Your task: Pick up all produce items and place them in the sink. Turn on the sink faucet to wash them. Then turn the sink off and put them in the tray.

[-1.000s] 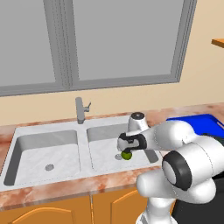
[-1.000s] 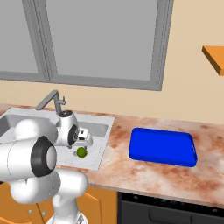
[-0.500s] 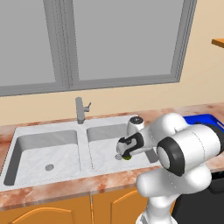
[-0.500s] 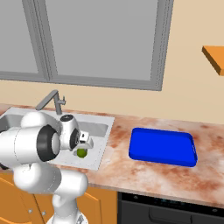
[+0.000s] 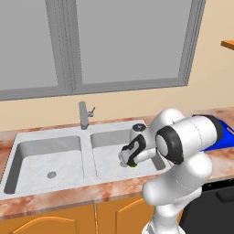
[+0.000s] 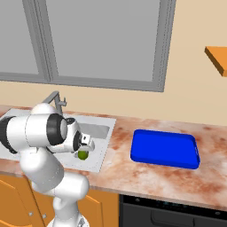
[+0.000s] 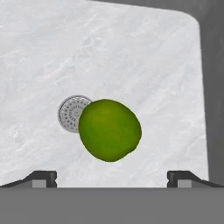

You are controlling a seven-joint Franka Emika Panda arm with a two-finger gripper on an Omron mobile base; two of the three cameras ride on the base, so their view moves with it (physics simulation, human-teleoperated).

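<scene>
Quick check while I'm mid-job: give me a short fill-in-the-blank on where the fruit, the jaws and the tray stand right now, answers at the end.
1. The small round yellow-green fruit lies in the ____ bowl of the pale grey marbled double sink.
2. In the hand view the fruit partly covers the round metal ____.
3. The gripper hangs over the fruit with its jaws ____.
4. The flat bright blue tray lies on the counter to the ____ of the sink.

Missing words: right; drain; open; right

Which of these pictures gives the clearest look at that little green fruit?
The hand view: the lime sits large and whole mid-frame, beside the sink drain. In the left base view only a sliver peeks out under the arm, and in the right base view it is a small green ball beneath the hand.
</scene>
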